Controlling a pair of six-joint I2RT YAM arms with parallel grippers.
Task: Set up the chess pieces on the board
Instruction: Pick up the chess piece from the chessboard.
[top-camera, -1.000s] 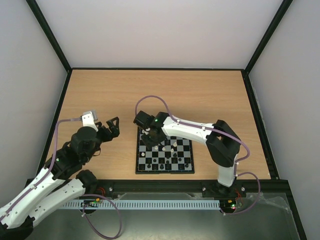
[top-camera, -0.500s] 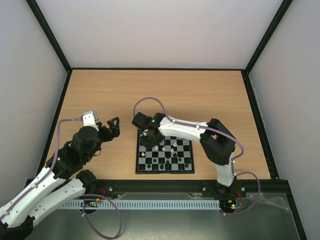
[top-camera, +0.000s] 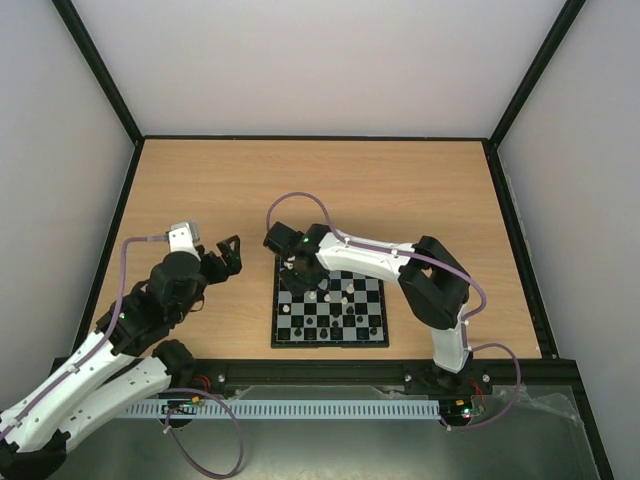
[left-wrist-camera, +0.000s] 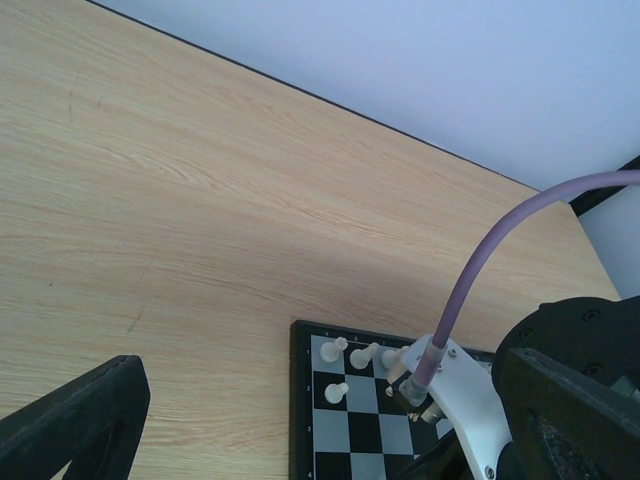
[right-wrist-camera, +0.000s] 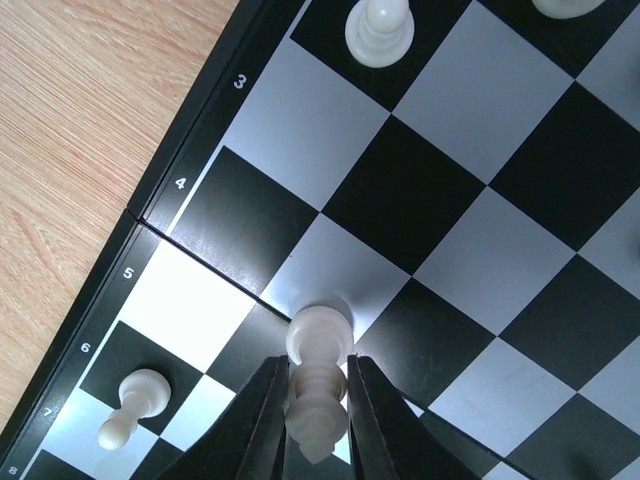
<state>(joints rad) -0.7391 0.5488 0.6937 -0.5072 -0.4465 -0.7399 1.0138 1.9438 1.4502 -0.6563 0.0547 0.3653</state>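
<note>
The board (top-camera: 330, 344) lies in front of the right arm, with several cream-white and black chess pieces scattered on it. My right gripper (top-camera: 297, 270) hangs over the board's far left corner. In the right wrist view its two fingers (right-wrist-camera: 266, 420) press on both sides of a white chess piece (right-wrist-camera: 320, 335) standing on a pale square near the board's centre fold. Other white pieces (right-wrist-camera: 379, 30) stand nearby. My left gripper (top-camera: 226, 252) is open over bare table left of the board, with nothing between its fingers. Its view shows white pieces (left-wrist-camera: 337, 392) in the board's corner.
The wooden table (top-camera: 330, 190) is bounded by a black frame and pale walls. A purple cable (left-wrist-camera: 480, 270) loops over the right wrist. A small white pawn (right-wrist-camera: 130, 402) stands close to the left of the right gripper's fingers.
The right gripper's fingers have drawn together onto the white piece, and the wrist shifted slightly left over the board. The left arm has barely moved.
</note>
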